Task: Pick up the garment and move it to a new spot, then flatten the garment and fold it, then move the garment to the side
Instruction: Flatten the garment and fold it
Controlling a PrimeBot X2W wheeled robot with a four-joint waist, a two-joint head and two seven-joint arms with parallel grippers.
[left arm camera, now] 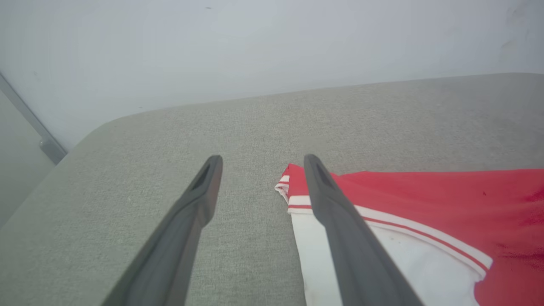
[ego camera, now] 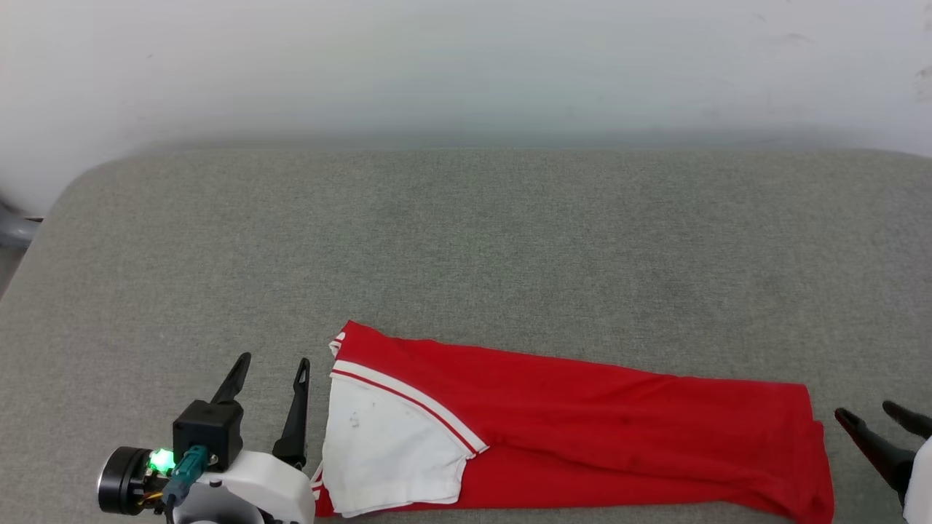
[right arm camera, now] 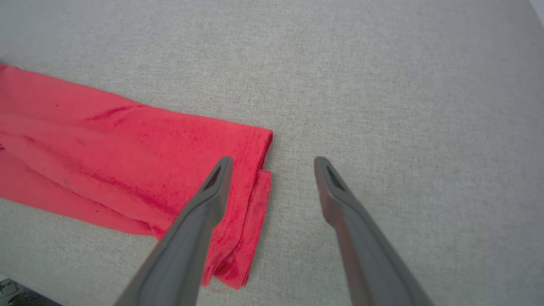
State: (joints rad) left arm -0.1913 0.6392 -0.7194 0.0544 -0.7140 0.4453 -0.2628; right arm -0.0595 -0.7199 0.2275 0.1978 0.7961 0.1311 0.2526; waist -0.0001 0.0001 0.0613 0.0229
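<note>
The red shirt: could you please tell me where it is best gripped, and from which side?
Probably at its two short ends, since the shirt lies as a long flat strip. The left gripper, open beside the white sleeve, could come from the left; the right gripper, open past the layered hem, from the right.

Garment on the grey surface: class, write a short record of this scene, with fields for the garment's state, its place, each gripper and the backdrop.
garment: red shirt, white sleeve on top, folded into a long band
place: flat on the grey padded surface, towards the robot's side
left gripper: fingers open, empty, beside the sleeve end
right gripper: fingers open, empty, beside the hem end
backdrop: pale wall
</note>
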